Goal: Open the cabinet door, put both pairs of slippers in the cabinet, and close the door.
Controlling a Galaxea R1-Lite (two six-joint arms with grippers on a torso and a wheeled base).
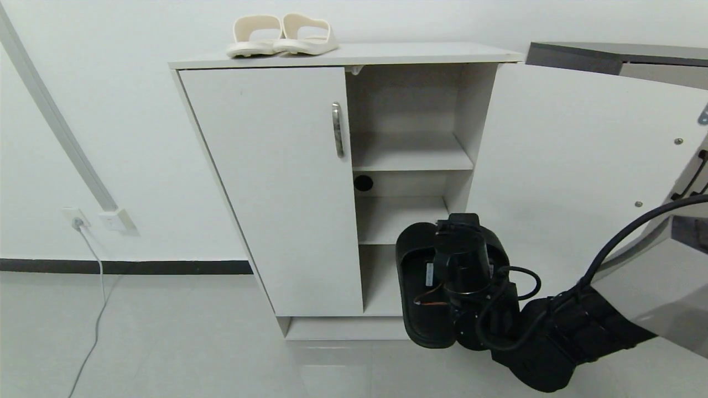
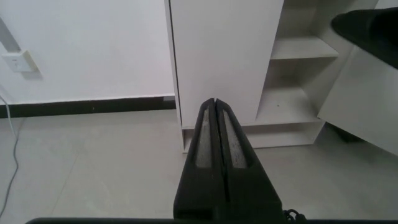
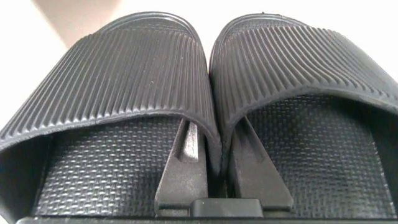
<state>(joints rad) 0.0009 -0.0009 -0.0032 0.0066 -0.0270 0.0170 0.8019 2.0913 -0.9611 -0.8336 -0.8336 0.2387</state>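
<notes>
Cabinet [image 1: 265,188]: white, left door shut, right door [image 1: 581,166] swung wide open.
Black slippers [image 1: 426,287]: side by side, held before the open lower shelves.
Cream slippers [image 1: 282,36]: paired on the cabinet top.
Right gripper [image 3: 214,149]: fingers pinching the black slippers' touching inner edges.
Left gripper [image 2: 215,137]: fingers pressed together, holding nothing, above the floor.

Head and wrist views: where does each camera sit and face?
Head: atop the robot, looking down at the cabinet; right arm shows, carrying black slippers.
Left wrist: low, facing the cabinet's front; its shut jaws show.
Right wrist: pressed close to the black slippers its jaws pinch.
Head and left wrist share the cabinet; head and right wrist, the slippers.
</notes>
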